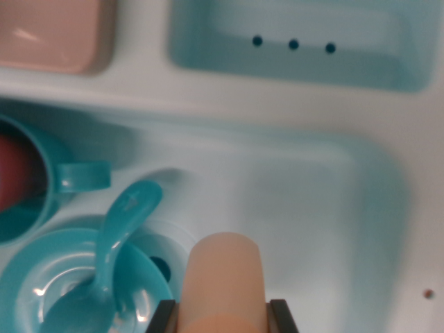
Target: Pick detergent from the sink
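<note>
Claw [223, 320] closed on peach-coloured plastic detergent bottle [223, 281] near front edge of pale-blue plastic sink [333, 208]. Grasp step, apparently done; next, straight lift clear of teal spoon [114, 239].

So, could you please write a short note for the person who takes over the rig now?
Hand: its two dark fingers sit on either side of the peach detergent bottle at the bottom edge; it looks gripped, but contact is not fully visible.
Things: the bottle is over the sink basin. On the wrist view's left are a teal bowl with a spoon in it and a teal mug.
Done: hand is at the bottle.
Left: confirm the grip, then lift the bottle clear of the sink without hitting the spoon.
</note>
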`<action>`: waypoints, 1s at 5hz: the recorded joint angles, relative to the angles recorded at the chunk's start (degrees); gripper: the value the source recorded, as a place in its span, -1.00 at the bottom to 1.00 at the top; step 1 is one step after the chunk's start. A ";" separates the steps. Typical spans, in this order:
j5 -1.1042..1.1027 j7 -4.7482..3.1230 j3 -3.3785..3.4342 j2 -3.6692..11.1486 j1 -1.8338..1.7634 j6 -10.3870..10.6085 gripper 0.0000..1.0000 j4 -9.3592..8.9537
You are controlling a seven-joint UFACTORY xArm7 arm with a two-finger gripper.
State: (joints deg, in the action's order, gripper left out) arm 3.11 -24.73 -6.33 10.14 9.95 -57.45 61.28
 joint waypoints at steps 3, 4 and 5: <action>-0.30 0.30 -0.05 -1.67 -0.05 -4.80 1.00 3.14; -0.30 0.30 -0.05 -1.67 -0.05 -4.80 1.00 3.14; -0.45 0.45 -0.08 -2.56 -0.07 -7.33 1.00 4.80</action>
State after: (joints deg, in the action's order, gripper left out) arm 2.66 -24.28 -6.41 7.59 9.88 -64.77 66.08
